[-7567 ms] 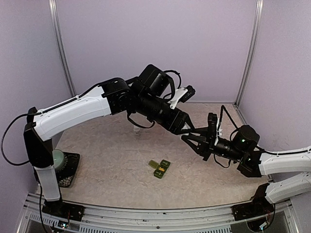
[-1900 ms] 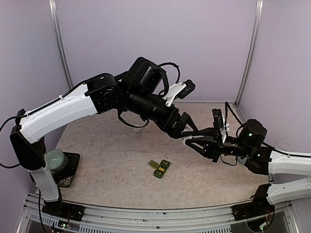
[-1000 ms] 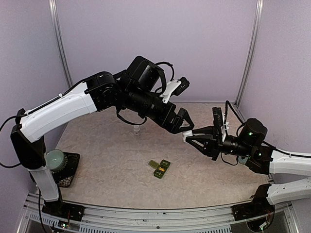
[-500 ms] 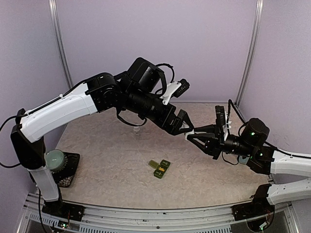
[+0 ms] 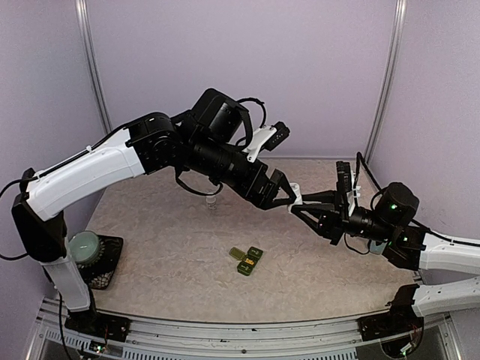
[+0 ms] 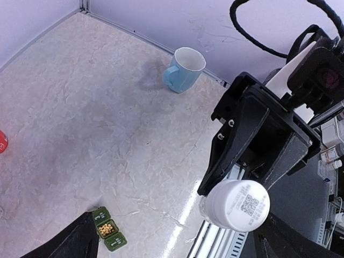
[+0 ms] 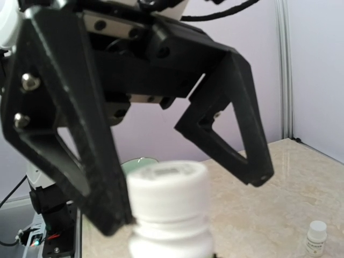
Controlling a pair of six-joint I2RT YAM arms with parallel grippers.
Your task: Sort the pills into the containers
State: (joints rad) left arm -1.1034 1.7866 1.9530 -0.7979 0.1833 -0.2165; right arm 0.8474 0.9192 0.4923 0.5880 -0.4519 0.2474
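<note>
With the right gripper [image 5: 304,206] clamped on the white pill bottle [image 7: 167,239] in mid-air and the left gripper [image 5: 280,189] splayed wide about its cap [image 6: 237,205] – seemingly untouched – an off-centre bite could lever the bottle loose, spilling its contents well away from the green three-compartment container [image 5: 247,259] on the table [image 5: 165,225] below.

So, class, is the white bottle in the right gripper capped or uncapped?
Capped: in the right wrist view the white cap sits on the bottle, with the open left gripper straddling it.
</note>
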